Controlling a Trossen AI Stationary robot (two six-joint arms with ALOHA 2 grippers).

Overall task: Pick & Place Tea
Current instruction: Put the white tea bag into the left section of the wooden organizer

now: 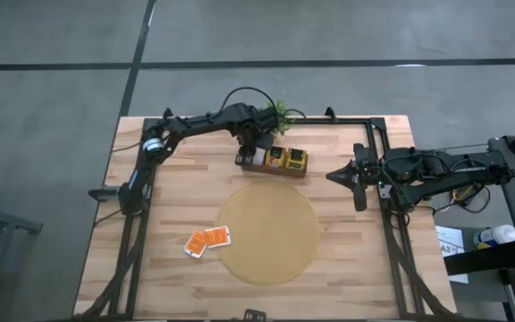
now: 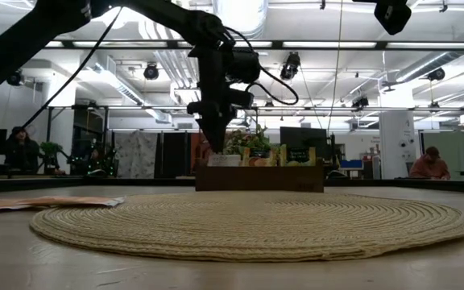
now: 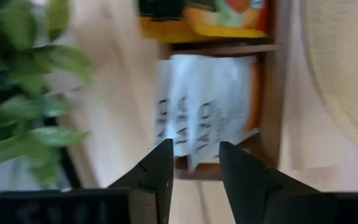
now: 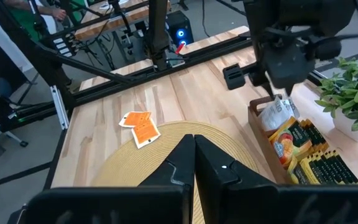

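Hovering over the left end of the wooden box [image 1: 272, 161], my left gripper [image 3: 194, 163] has its fingers a little apart with nothing between them, pointing down into the end compartment. White tea packets [image 3: 207, 102] with dark lettering stand on edge in that compartment, leaning against each other (the lettering is too blurred for me to read). Beyond the divider the next compartment holds yellow and orange packets [image 1: 286, 160]; in the right wrist view these sit upright in tight rows.

In the high view the box sits in the upper middle of the frame, just above the round woven mat [image 1: 268, 234] on the worktop [image 1: 177, 179], with the small green plant [image 1: 281, 111] beside its upper edge. Two orange tea packets [image 1: 206, 241] lie flat and overlapping at lower left of centre, one of them reaching over the mat's left rim and well apart from the box.

My right gripper [image 1: 340, 176] rests with its fingers together at the right edge of the worktop, holding nothing.
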